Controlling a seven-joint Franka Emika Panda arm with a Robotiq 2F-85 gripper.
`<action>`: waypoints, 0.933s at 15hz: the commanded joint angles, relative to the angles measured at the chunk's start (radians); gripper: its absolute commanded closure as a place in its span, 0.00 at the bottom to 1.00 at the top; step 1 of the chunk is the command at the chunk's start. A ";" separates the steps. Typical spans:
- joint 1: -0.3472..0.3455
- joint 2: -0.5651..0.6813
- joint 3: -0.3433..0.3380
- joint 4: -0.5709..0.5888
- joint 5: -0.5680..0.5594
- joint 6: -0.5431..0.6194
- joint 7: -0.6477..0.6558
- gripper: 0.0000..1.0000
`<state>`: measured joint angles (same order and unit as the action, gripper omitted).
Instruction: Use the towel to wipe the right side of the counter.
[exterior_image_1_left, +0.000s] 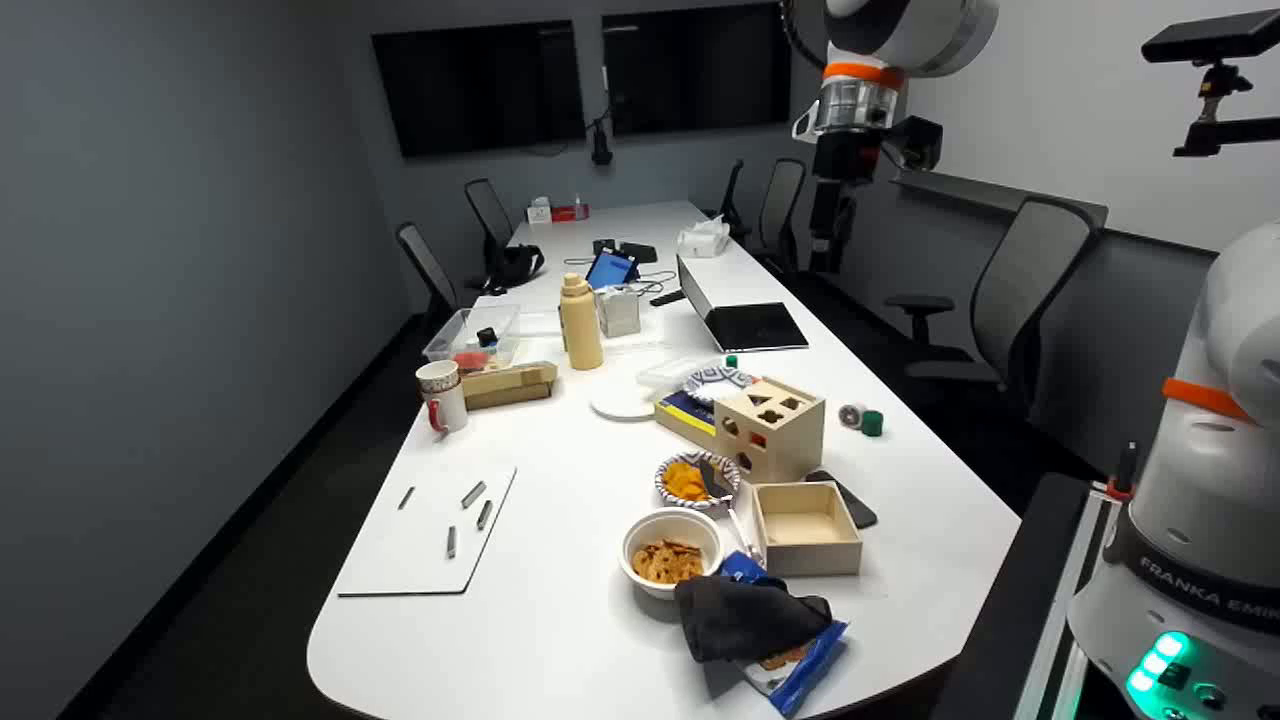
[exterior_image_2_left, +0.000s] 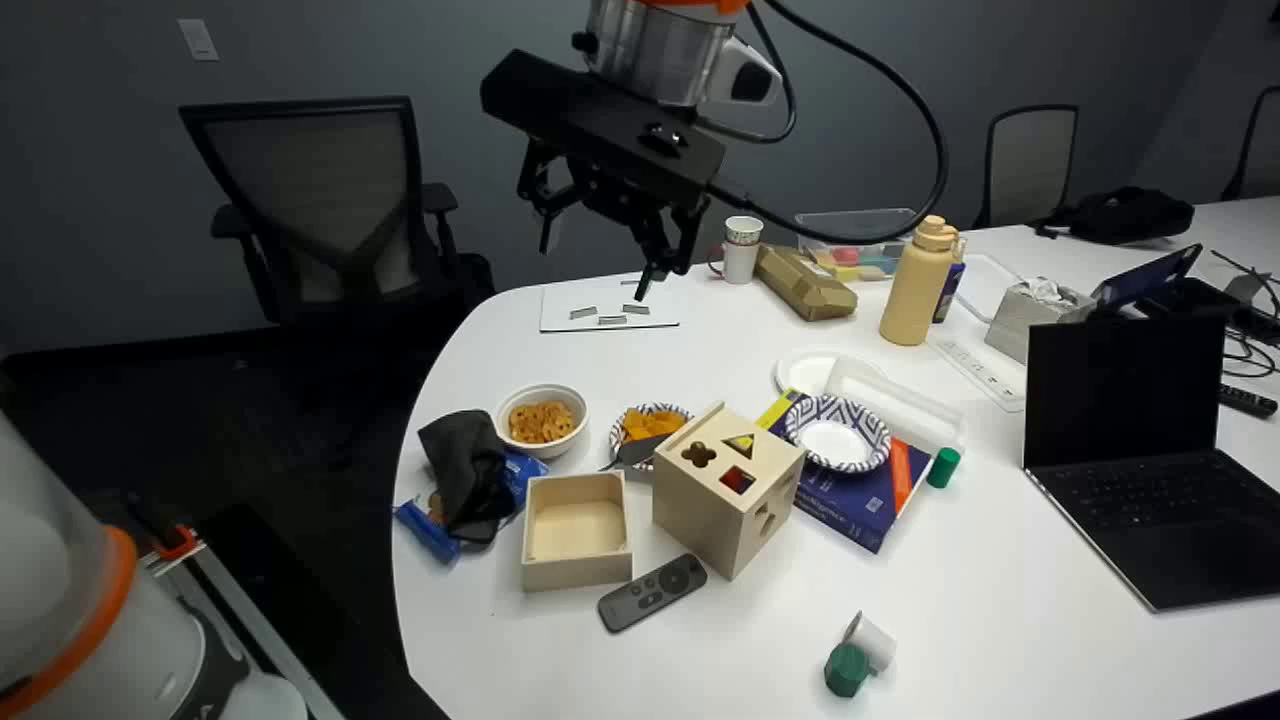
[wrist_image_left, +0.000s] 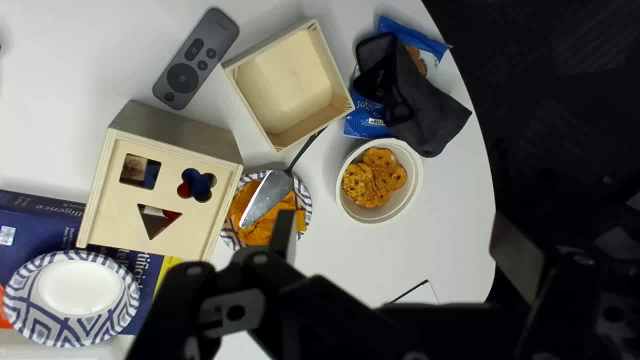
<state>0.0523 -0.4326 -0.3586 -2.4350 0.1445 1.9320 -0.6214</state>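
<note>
The towel (exterior_image_1_left: 745, 618), a crumpled dark blue-black cloth, lies over a blue snack bag (exterior_image_1_left: 805, 680) close to the rounded end of the white counter (exterior_image_1_left: 540, 640). In the wrist view the towel (wrist_image_left: 430, 107) is near the upper right, touching or almost touching the rim of a bowl. High above the tabletop hangs my gripper (exterior_image_2_left: 596, 262), its two fingers wide apart and nothing between them. The wrist view has the gripper (wrist_image_left: 392, 245) coming in from the bottom, the towel well off from its fingers. Part of the bag is hidden beneath the cloth.
Around the towel stand a white bowl of crackers (exterior_image_2_left: 541, 421), an open wooden box (exterior_image_2_left: 577, 530) and a wooden shape-sorter cube (exterior_image_2_left: 728, 490). A remote (exterior_image_2_left: 652, 592), a patterned bowl with a spatula (wrist_image_left: 267, 200) and a board with pens (exterior_image_1_left: 430, 530) are close by. A laptop (exterior_image_2_left: 1150, 460) sits farther along.
</note>
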 joint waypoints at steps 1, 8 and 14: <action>-0.040 0.007 0.036 0.003 0.017 -0.004 -0.014 0.00; -0.036 0.009 0.051 -0.009 0.015 0.009 -0.010 0.00; 0.017 0.037 0.222 -0.110 0.011 0.169 0.073 0.00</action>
<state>0.0417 -0.4073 -0.2169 -2.4902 0.1451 2.0045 -0.6005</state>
